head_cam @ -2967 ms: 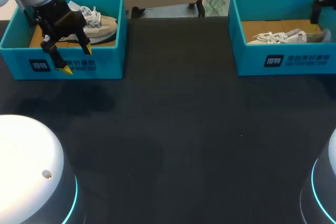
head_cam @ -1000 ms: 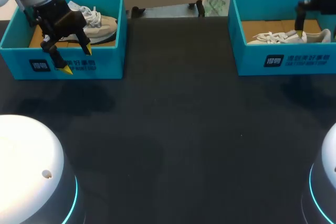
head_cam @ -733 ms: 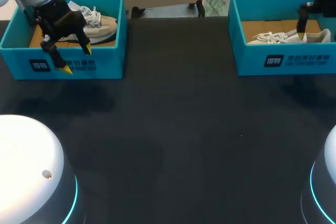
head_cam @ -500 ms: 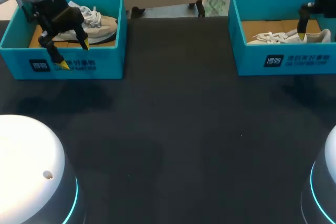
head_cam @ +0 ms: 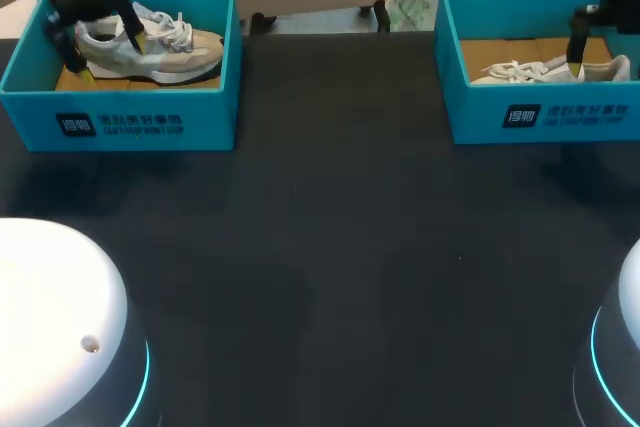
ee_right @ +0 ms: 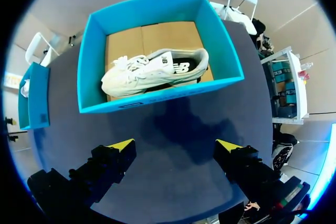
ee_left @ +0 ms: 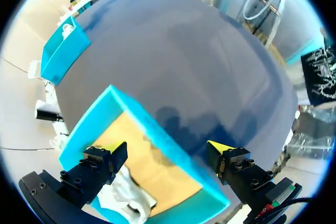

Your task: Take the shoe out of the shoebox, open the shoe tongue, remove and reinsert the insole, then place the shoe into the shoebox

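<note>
- Two shoes lie in teal boxes at the table's far corners: beige shoe (head_cam: 165, 52) in left shoebox (head_cam: 130, 122), white shoe (ee_right: 152, 69) in right shoebox (ee_right: 157, 99).
- Left gripper (ee_left: 167, 148) hangs wide open and empty over its box's wall.
- Right gripper (ee_right: 175, 145), equally spread and empty, hangs above the right shoebox.

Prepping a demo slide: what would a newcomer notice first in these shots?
On the black table, the teal left box at the far left holds a beige shoe, and the teal right box at the far right holds a white shoe. The left gripper, open, hangs over the left box at the beige shoe's heel end. The right gripper, open, hangs above the right box.
</note>
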Action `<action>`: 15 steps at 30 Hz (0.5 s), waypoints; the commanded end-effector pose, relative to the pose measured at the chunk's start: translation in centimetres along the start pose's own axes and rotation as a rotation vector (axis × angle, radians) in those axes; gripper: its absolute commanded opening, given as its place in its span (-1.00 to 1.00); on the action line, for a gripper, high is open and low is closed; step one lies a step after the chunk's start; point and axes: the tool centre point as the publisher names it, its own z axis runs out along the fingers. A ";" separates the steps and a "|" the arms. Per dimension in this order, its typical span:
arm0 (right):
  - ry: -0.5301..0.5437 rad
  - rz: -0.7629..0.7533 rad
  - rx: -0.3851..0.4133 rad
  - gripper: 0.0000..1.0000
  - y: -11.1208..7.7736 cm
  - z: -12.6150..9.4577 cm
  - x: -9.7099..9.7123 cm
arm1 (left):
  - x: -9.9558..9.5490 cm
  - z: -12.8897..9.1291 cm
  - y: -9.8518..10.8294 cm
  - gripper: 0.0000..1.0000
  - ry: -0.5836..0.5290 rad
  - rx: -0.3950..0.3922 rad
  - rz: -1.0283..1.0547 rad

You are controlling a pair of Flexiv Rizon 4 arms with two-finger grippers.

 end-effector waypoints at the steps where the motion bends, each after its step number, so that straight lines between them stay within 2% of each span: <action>1: 0.001 0.001 -0.003 1.00 -0.1 0.0 0.0 | -1.0 -1.6 3.8 1.00 0.048 -0.010 0.025; 6: 0.001 0.001 -0.003 1.00 -0.1 0.0 0.0 | -1.4 -3.1 6.8 1.00 0.070 -0.087 0.107; 9: 0.001 0.001 -0.003 1.00 -0.1 0.0 0.0 | -1.6 -3.9 8.7 1.00 0.109 -0.104 0.147; 15: 0.001 0.001 -0.003 1.00 -0.1 0.0 0.0 | -1.6 -3.9 8.7 1.00 0.109 -0.104 0.147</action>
